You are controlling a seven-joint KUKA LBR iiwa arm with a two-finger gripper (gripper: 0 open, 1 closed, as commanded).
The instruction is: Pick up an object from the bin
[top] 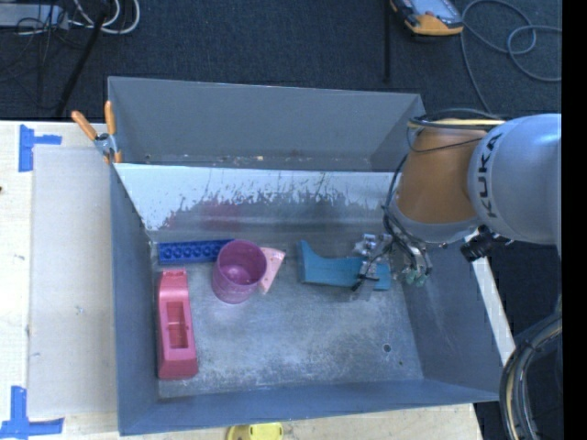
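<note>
The pincer point(370, 273) is low in the right half of the bin point(275, 360), at the right end of a flat blue piece point(323, 268). Its metal parts overlap that end, so I cannot tell whether it is apart, together or clamped on the piece, nor whether it touches it.

The blue piece lies on the floor near the back wall, right of centre. Its long axis runs nearly left to right across the bin, dipping a little toward the front at the right. The left end is broader, with one corner turned up toward the back wall. The right end looks narrower and points toward the arm.

Judging by this, the step in hand is getting a grip on that near end. To do it well, the pincer should close across the piece's short width, square to the long axis, and low enough to catch the thin edge rather than skate over it. Because the hold would be at one end, the far end may sag or swing, so a straight, level lift seems wise.

A purple cup point(239, 269) with a pink wedge point(272, 266) beside it stands apart to the left. A blue brick point(191, 251) and a pink block point(175, 324) lie well apart from the pincer.
</note>
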